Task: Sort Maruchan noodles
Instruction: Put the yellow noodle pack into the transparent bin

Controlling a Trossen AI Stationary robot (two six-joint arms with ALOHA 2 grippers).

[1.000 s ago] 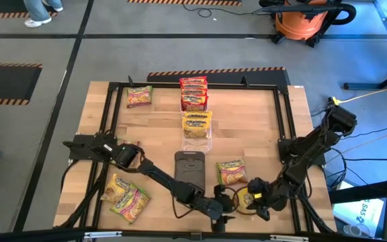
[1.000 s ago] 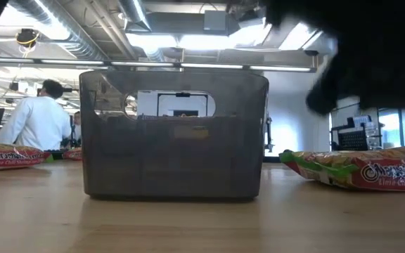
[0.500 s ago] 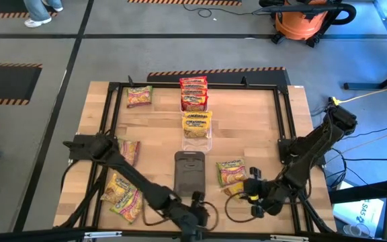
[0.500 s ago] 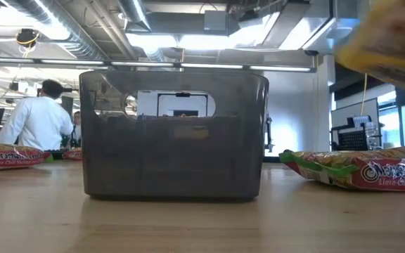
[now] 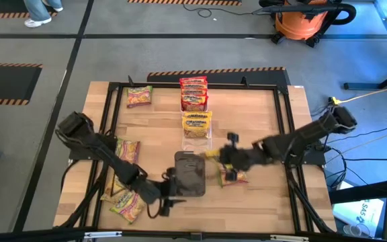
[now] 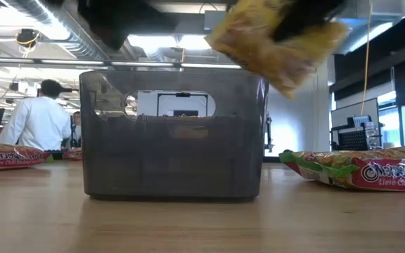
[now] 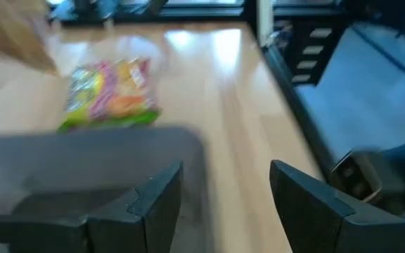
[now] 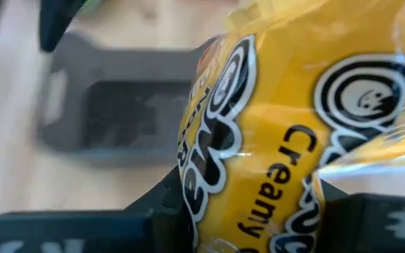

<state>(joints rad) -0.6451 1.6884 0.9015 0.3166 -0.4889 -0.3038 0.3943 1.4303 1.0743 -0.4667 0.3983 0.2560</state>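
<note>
While the right hand (image 5: 226,153) hung over the middle of the desk (image 5: 261,107), its fingers were clamped on a yellow noodle packet (image 8: 287,119), which it held in the air just beside the dark tray (image 5: 189,173). From the low camera that yellow packet (image 6: 276,39) showed above the dark tray's (image 6: 174,133) far upper corner, tilted and clear of the desk top. The right wrist camera showed the packet's black lettering close up, with the dark tray (image 8: 118,105) lying below it.

The left hand (image 5: 168,199) was moving well above the desk top beside the dark tray on the side nearest the desk's front edge, its fingers (image 7: 153,197) spread apart and gripping nothing. Past those fingers, the left wrist camera showed a green-and-pink packet (image 7: 111,95) lying flat on the wood.

Other packets were spread about the desk. A red-orange stack (image 5: 193,93) stood at the far middle, with a yellow packet in a clear tray (image 5: 197,126) just in front of it. One green-and-pink packet (image 5: 139,96) lay at the far left corner, another (image 5: 127,150) lay near the left arm, and two more (image 5: 123,199) lay at the front left. A further green-and-pink packet (image 5: 232,175) lay under the right arm, partly hidden by it.

Beyond the desk, a person in a white shirt (image 6: 37,123) stood in the room.
</note>
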